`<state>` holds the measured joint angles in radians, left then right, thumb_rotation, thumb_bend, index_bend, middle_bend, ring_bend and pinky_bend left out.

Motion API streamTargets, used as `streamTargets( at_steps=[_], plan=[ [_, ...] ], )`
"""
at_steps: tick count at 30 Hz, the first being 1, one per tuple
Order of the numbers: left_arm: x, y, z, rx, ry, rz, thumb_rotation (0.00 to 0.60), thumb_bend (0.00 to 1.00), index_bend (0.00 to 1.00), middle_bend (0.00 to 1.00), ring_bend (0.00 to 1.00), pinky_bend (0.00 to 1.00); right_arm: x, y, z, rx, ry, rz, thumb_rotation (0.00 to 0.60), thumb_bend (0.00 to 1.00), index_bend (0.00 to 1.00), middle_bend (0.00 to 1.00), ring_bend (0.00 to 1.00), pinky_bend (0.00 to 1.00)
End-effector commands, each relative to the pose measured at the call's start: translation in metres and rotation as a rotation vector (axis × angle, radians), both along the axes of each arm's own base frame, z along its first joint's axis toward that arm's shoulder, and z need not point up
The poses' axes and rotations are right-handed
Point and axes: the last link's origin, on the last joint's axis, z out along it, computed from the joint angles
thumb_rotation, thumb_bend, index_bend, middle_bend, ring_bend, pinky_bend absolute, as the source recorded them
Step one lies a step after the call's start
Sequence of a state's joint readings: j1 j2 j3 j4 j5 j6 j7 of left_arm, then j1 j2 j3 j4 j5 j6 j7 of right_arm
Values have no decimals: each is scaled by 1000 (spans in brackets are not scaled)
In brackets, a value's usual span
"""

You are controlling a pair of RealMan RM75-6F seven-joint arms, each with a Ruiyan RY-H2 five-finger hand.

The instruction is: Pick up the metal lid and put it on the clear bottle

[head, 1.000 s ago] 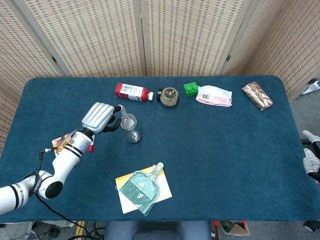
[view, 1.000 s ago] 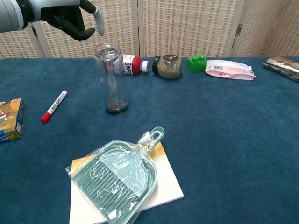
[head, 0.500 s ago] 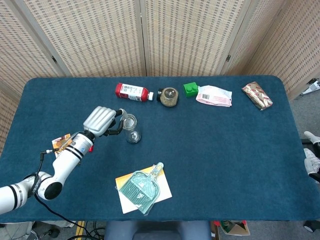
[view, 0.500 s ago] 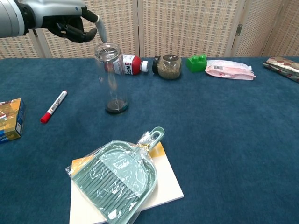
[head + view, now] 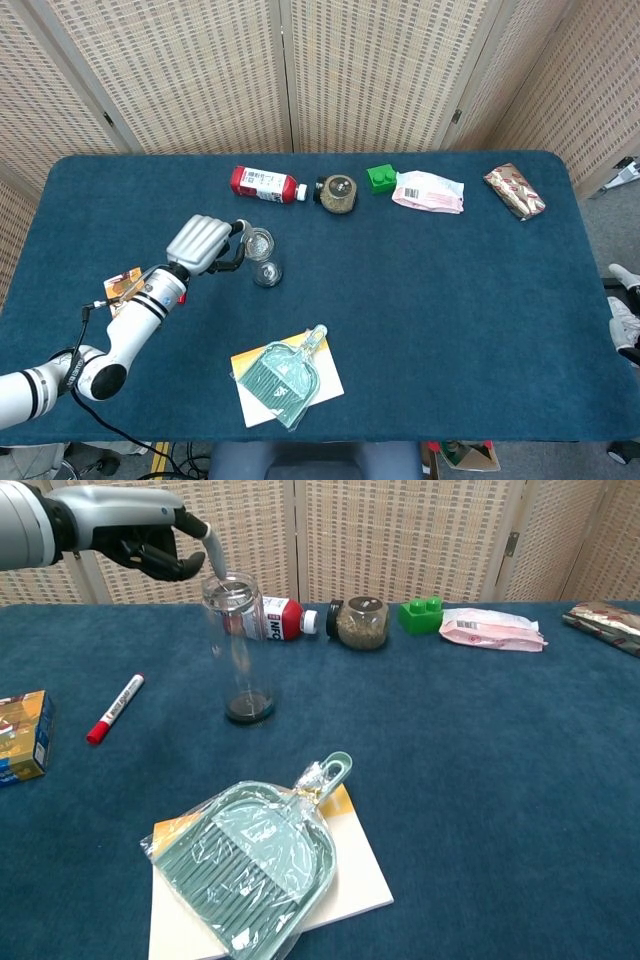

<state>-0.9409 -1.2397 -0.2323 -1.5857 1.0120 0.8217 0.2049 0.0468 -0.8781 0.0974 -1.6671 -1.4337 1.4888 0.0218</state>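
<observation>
The clear bottle (image 5: 237,650) stands upright left of the table's middle; the head view shows it from above (image 5: 264,262). Its mouth is open, and the head view shows it as a clear ring (image 5: 258,241). My left hand (image 5: 140,538) hovers just left of the bottle top, fingers loosely curled and holding nothing. Its thumb (image 5: 212,552) reaches down to the bottle's rim. In the head view the left hand (image 5: 203,243) sits beside the bottle. My right hand is out of sight.
A red marker (image 5: 114,709) and a small box (image 5: 22,736) lie to the left. A green dustpan on a white pad (image 5: 255,868) lies in front. A white-capped red bottle (image 5: 280,619), a jar (image 5: 362,622), a green block (image 5: 422,614) and packets (image 5: 495,629) line the back.
My left hand has come down and moved right toward the bottle top, bringing its thumb tip to the bottle's rim. The bottle has stayed in place.
</observation>
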Motion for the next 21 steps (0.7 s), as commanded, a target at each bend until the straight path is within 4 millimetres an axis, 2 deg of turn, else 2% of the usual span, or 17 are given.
streamTargets(
  at_steps=[1, 21],
  plan=[
    [-1, 0, -2, -3, 4, 2, 334, 646, 330, 1000, 1000, 1000, 0, 0, 0, -1, 0, 0, 600, 439, 175, 256, 180, 318],
    [4, 1, -12, -22, 2, -3, 333, 646, 320, 1000, 1000, 1000, -3, 2, 1, -5, -1, -10, 600, 439, 175, 256, 181, 318]
  ],
)
